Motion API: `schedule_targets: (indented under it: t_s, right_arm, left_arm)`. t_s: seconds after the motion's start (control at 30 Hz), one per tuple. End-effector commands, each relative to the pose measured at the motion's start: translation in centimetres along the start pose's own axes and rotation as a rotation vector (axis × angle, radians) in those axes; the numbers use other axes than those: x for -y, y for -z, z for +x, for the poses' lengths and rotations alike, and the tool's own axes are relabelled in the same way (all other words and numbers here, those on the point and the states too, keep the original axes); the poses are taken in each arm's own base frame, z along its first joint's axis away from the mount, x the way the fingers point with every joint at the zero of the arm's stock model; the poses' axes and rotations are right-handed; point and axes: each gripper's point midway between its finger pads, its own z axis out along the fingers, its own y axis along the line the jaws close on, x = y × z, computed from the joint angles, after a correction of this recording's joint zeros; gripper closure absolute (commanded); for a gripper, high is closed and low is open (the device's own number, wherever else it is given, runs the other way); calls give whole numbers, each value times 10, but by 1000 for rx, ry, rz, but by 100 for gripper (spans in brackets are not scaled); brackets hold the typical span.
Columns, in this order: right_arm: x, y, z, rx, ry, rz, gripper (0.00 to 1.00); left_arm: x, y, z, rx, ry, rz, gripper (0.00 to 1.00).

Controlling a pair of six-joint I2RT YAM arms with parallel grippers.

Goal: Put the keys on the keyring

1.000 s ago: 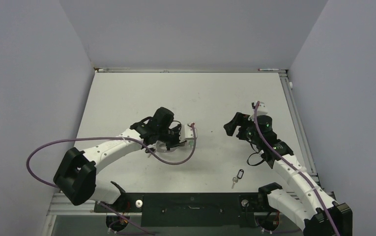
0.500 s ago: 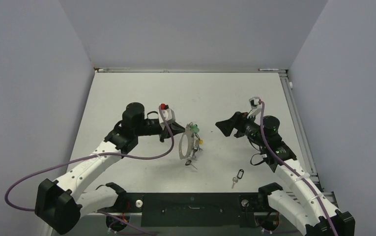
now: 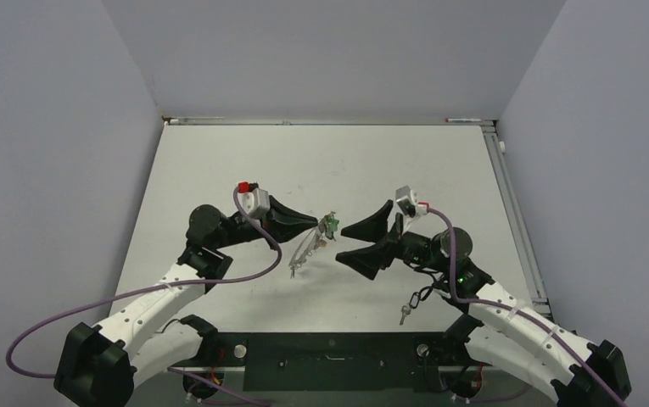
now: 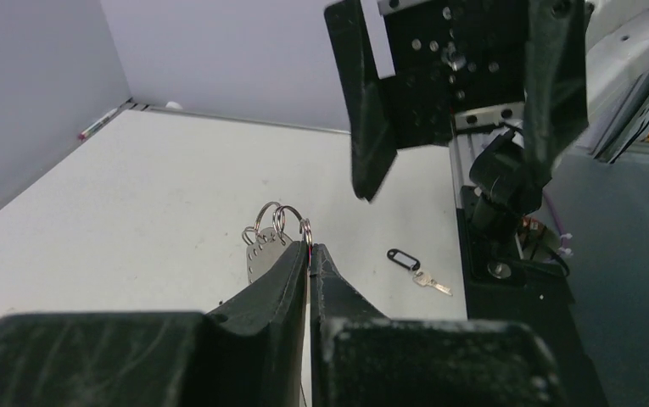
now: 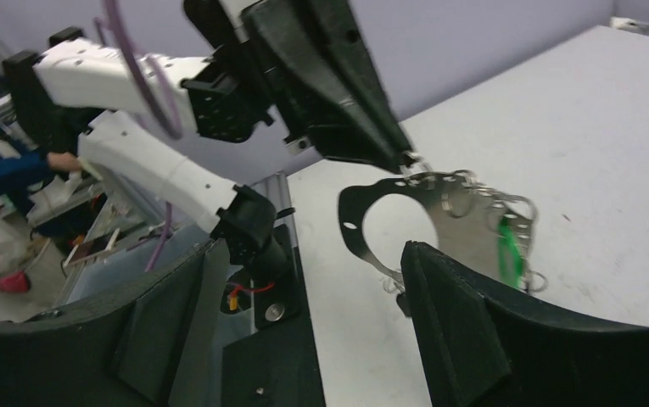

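Top external, left gripper (image 3: 315, 223): clamped on keyring (image 3: 305, 248), presented for threading.
right gripper (image 3: 341, 244): spread wide beside keyring.
black key (image 4: 416, 268): left lying apart from keyring.

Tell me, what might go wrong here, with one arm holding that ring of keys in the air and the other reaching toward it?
1. The left jaws pinch the keyring only at its thin edge, off the table; a nudge from the open right jaws could twist it or knock it loose.
2. The green-tagged key dangles loosely and might get grabbed instead of the ring.
3. The black-tagged key lies near the right arm's base and could be swept away.
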Motion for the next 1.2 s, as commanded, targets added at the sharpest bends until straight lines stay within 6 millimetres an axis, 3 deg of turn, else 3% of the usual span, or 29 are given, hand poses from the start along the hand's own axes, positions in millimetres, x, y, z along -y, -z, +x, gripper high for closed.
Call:
schedule_targets:
  t_s: [0.0, 0.17, 0.27, 0.63, 1.17]
  right_arm:
    - [-46, -8, -13, 124, 216, -159, 23]
    - [-67, -25, 5, 29, 262, -298, 28]
    - [-70, -34, 6, 27, 266, -333, 32]
    - [-74, -51, -11, 75, 339, -370, 36]
    - [-77, -53, -31, 131, 396, -349, 47]
  left_arm:
    - [18, 6, -60, 220, -85, 33, 100]
    - [29, 14, -69, 291, -57, 53, 100]
    - [37, 19, -75, 331, -59, 71, 100]
    - [53, 30, -86, 392, -83, 104, 100]
    - [57, 31, -86, 409, -67, 121, 100]
